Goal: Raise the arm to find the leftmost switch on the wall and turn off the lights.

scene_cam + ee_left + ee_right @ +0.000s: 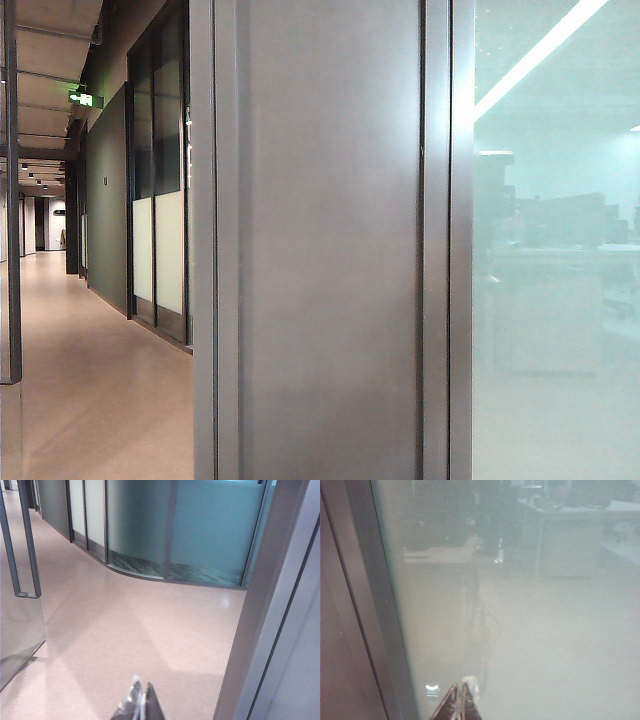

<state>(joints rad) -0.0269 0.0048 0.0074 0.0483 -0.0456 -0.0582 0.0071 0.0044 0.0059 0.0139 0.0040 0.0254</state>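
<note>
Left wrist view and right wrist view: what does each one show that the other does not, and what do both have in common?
Only the left wrist view shows the pinkish speckled corridor floor, the curved row of frosted glass partitions, and a clear glass door with a long grey metal handle.

Only the right wrist view shows the pale greenish frosted glass pane close up, with blurred office desks behind it.

Both show a closed gripper tip low in the picture, the left gripper and the right gripper, and part of the matte grey wall frame. Neither shows a switch.

One grey wall (330, 250) panel, one frosted glass pane (550, 300) at right, one green exit sign (84, 98) upper left, two grippers: left gripper (138, 702), right gripper (458, 700).
</note>
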